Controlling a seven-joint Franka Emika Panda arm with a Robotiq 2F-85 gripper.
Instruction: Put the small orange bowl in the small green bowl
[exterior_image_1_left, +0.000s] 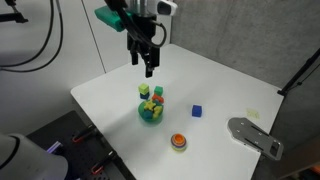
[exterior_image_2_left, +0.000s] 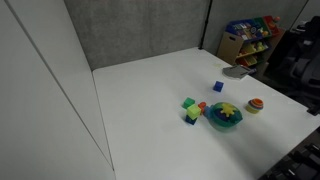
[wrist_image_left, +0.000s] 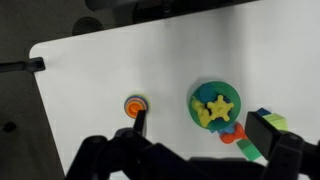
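Observation:
The small orange bowl (exterior_image_1_left: 179, 142) stands on the white table near its front edge. It also shows in the other exterior view (exterior_image_2_left: 254, 105) and in the wrist view (wrist_image_left: 135, 105). In the wrist view a thin greenish edge rings it, and I cannot tell whether that is the small green bowl. No separate small green bowl is in view. My gripper (exterior_image_1_left: 149, 68) hangs open and empty well above the table, behind the teal bowl. In the wrist view my gripper (wrist_image_left: 203, 130) has one finger next to the orange bowl.
A larger teal bowl (exterior_image_1_left: 150, 112) holds colourful blocks, with loose blocks (exterior_image_2_left: 190, 108) beside it. A blue cube (exterior_image_1_left: 197, 111) lies to one side. A grey flat object (exterior_image_1_left: 255, 136) sits at the table's edge. A toy shelf (exterior_image_2_left: 250, 38) stands beyond the table.

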